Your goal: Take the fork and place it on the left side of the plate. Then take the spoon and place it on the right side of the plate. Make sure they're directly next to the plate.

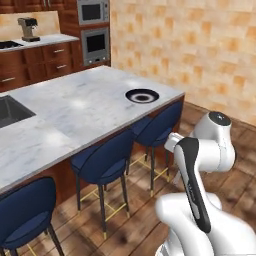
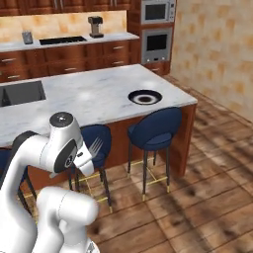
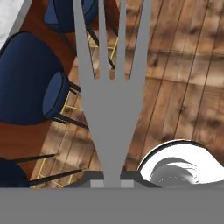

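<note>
Gripping the small silver-grey metal fork (image 3: 110,109) by its slim handle, the jaws stood clamped on it, tines pointing away from the hand. Fork (image 2: 95,146) was held low over the wooden floor (image 2: 197,197), well short of the round navy-rimmed plate (image 1: 142,95). Plate sat on the white marble surface (image 1: 75,110) near its far corner, above a navy stool (image 2: 154,131).

My arm (image 1: 200,200), lower right of the left base frame: glossy white rounded shells, fat bulbous links. One long black strip runs down a link. Dark grey round cap tops my joint (image 2: 61,119), left of the right base frame. Black inset panel on my wrist.
</note>
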{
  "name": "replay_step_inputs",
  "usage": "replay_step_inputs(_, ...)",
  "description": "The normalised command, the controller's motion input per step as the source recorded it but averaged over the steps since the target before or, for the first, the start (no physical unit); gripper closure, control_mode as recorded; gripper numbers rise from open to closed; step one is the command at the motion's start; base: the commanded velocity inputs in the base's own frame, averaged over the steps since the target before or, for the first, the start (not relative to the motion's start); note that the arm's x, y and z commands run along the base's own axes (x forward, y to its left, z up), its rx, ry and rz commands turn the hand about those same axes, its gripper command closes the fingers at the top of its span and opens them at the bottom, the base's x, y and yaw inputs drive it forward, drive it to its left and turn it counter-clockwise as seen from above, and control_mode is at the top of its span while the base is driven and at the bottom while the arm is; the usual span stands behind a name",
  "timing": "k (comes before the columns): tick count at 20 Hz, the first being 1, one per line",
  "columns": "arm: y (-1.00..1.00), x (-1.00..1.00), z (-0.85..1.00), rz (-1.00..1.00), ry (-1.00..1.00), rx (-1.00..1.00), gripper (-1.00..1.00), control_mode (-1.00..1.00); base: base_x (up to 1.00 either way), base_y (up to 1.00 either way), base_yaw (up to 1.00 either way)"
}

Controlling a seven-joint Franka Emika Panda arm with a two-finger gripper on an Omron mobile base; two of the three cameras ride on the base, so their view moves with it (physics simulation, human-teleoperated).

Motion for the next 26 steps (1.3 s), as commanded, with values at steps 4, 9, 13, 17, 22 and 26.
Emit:
replay_step_inputs(4, 0.00, 0.00, 0.00, 0.00, 0.00, 0.00, 1.00, 1.00, 0.39, -1.00, 0.31)
replay_step_inputs(9, 0.00, 0.00, 0.00, 0.00, 0.00, 0.00, 1.00, 1.00, 0.40, -1.00, 0.30)
replay_step_inputs(13, 0.00, 0.00, 0.00, 0.00, 0.00, 0.00, 1.00, 1.00, 0.38, -1.00, 0.30)
replay_step_inputs(17, 0.00, 0.00, 0.00, 0.00, 0.00, 0.00, 1.00, 1.00, 0.30, -1.00, 0.32)
replay_step_inputs(22, 0.00, 0.00, 0.00, 0.00, 0.00, 0.00, 1.00, 1.00, 0.30, -0.93, 0.33)
replay_step_inputs(26, 0.00, 0.00, 0.00, 0.00, 0.00, 0.00, 1.00, 1.00, 0.33, -0.76, 0.33)
